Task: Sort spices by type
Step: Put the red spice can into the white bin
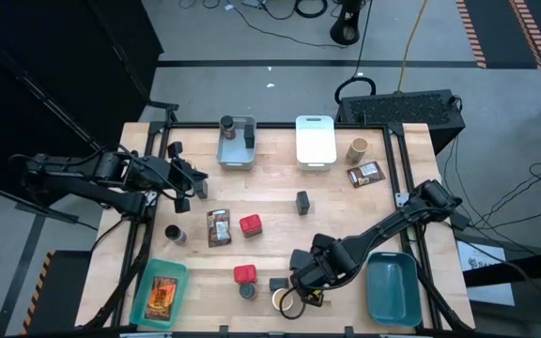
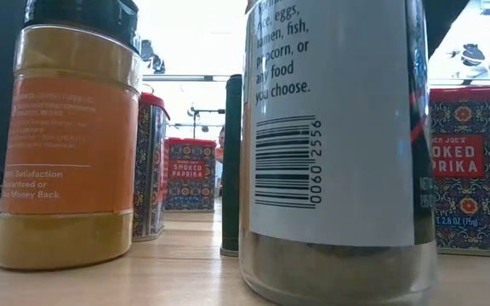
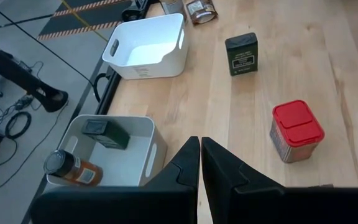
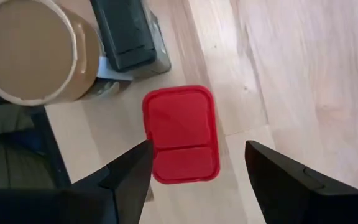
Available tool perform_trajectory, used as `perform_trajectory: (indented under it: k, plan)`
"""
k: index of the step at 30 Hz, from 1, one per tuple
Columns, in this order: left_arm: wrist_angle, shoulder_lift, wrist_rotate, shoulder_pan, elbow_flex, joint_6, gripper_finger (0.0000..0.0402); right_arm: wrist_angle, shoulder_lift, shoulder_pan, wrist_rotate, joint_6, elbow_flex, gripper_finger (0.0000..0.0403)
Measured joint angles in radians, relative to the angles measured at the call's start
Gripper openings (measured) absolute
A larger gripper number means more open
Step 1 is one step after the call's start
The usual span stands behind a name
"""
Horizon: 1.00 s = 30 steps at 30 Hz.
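My right gripper (image 1: 299, 280) is open near the table's front edge. In the right wrist view (image 4: 197, 152) its fingers stand on either side of a red tin's lid (image 4: 180, 134) and above it, apart from it. A tan-topped round jar (image 4: 30, 50) and a dark tin (image 4: 129, 31) stand just beyond. My left gripper (image 1: 186, 185) is shut and empty at the left, beside the grey bin (image 3: 157, 146). That bin holds an orange jar (image 3: 73, 169) and a dark tin (image 3: 107, 132). Other red tins (image 1: 250, 224) (image 1: 244, 274), a packet (image 1: 219, 227) and a dark jar (image 1: 175, 234) rest on the table.
A white bin (image 1: 315, 139) stands at the far edge, with a tan-topped jar (image 1: 357, 148) and a packet (image 1: 365, 174) to its right. A dark tin (image 1: 302, 202) stands mid-table. A teal bin (image 1: 148, 282) holding a packet is at the front left, a blue bin (image 1: 393, 286) at the front right.
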<state>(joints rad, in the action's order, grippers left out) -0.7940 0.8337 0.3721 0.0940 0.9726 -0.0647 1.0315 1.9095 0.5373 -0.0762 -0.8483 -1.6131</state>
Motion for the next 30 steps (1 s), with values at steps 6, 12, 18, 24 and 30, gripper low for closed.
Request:
perform_trajectory:
  k: [6, 12, 18, 24, 30]
  plan:
    - [-0.009, 0.0, 0.0, 0.0, 0.0, 0.003, 0.002, -0.047, 0.0, 0.002, 0.001, 0.056, 0.0, 0.0238]
    - [-0.021, 0.0, 0.0, 0.0, 0.0, 0.003, 0.002, -0.118, 0.0, -0.001, -0.003, 0.056, 0.0, 0.0238]
    - [-0.02, 0.0, 0.0, 0.0, 0.0, 0.002, 0.002, -0.139, -0.001, -0.001, 0.005, 0.104, 0.0, 0.0239]
    - [-0.019, 0.0, 0.008, 0.0, 0.0, 0.0, 0.002, -0.103, -0.002, -0.014, -0.064, 0.02, 0.0, 0.0251]
    - [-0.019, 0.0, 0.008, 0.0, 0.0, -0.001, 0.002, -0.096, -0.002, -0.02, -0.046, -0.003, 0.0, 0.0264]
